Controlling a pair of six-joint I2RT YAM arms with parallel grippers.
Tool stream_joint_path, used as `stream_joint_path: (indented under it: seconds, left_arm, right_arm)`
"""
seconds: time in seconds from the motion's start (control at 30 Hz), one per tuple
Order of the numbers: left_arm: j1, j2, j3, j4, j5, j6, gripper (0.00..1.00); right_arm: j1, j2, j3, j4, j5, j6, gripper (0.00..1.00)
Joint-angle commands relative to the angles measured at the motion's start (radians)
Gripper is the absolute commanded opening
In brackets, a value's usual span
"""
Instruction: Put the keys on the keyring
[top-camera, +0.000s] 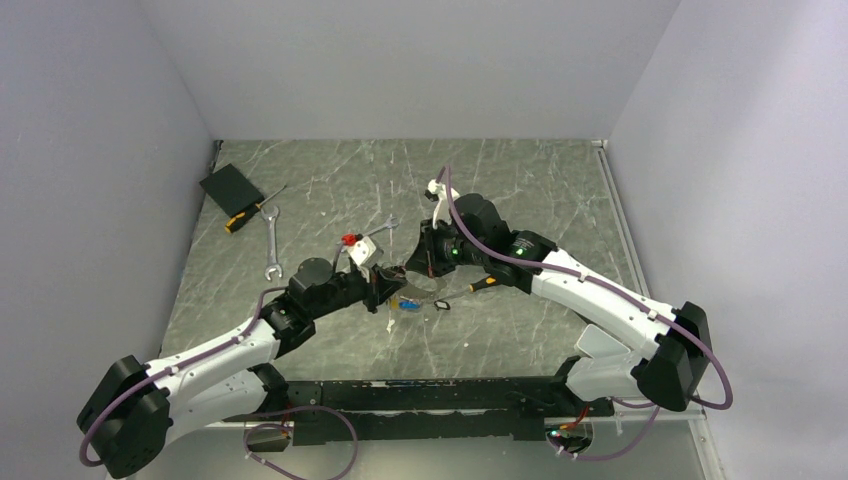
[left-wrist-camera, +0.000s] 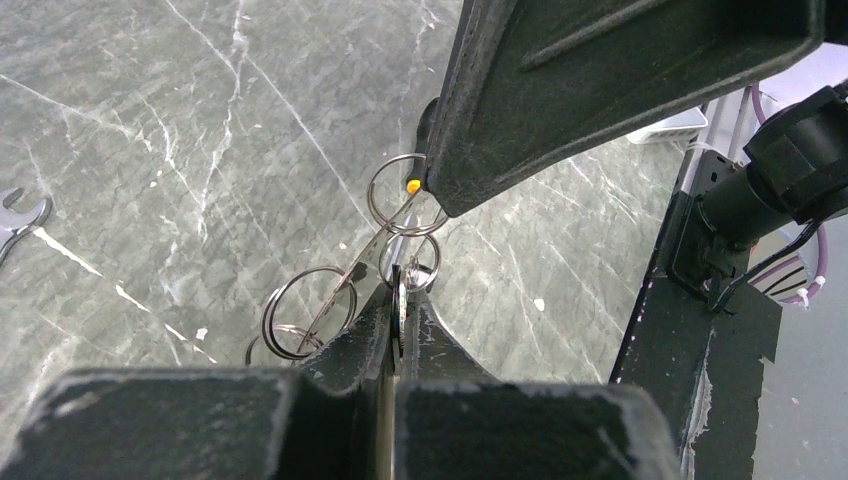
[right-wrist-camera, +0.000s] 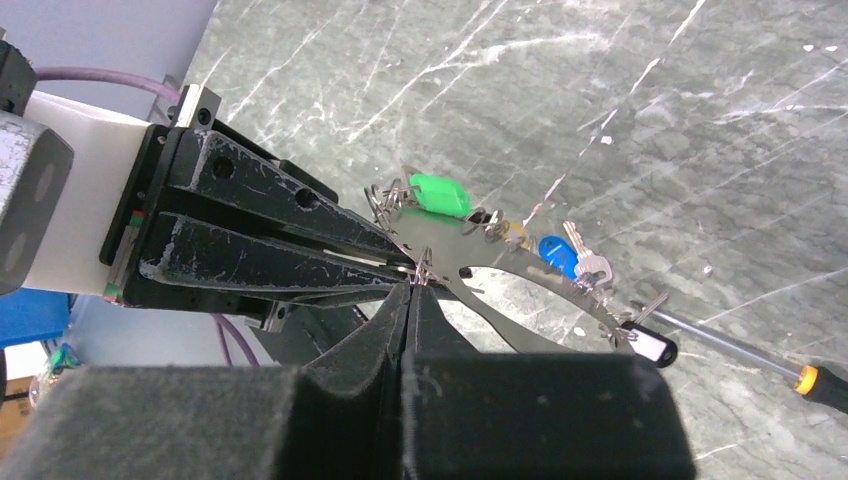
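The keyring (right-wrist-camera: 520, 271), a flat silver oval hoop, hangs above the table between both grippers. A green key (right-wrist-camera: 440, 193), a yellow key (right-wrist-camera: 512, 232), a blue key (right-wrist-camera: 555, 252) and a black key (right-wrist-camera: 652, 346) hang along it by small split rings. My left gripper (left-wrist-camera: 400, 292) is shut on the thin metal edge at the hoop's end; its fingers (right-wrist-camera: 290, 225) show in the right wrist view. My right gripper (right-wrist-camera: 411, 288) is shut on a small split ring (right-wrist-camera: 425, 271) right beside that end. Several split rings (left-wrist-camera: 405, 195) dangle there. In the top view both grippers (top-camera: 398, 283) meet mid-table.
An orange-and-black screwdriver (right-wrist-camera: 745, 357) lies under the hoop near the right arm. At the far left are a black box (top-camera: 230, 187), a second screwdriver (top-camera: 247, 214) and a silver wrench (top-camera: 272, 245). A red-and-white item (top-camera: 358, 246) sits behind the left gripper.
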Motion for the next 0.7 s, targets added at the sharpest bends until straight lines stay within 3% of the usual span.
stream_joint_path:
  seconds: [0.0,0.43,0.67]
  left_arm:
    - [-0.007,-0.029,-0.003,-0.059,-0.027,0.052,0.00]
    - [-0.017,-0.023,0.017,-0.072,-0.039,0.057,0.00]
    - [-0.031,-0.025,0.050,-0.148,-0.136,0.075,0.00]
  right_arm:
    - [-0.005,-0.050,0.047,0.045,0.035,-0.021,0.00]
    - [-0.007,-0.029,0.027,0.065,-0.022,-0.017,0.00]
    - [-0.007,-0.033,0.029,0.031,-0.073,-0.039,0.00]
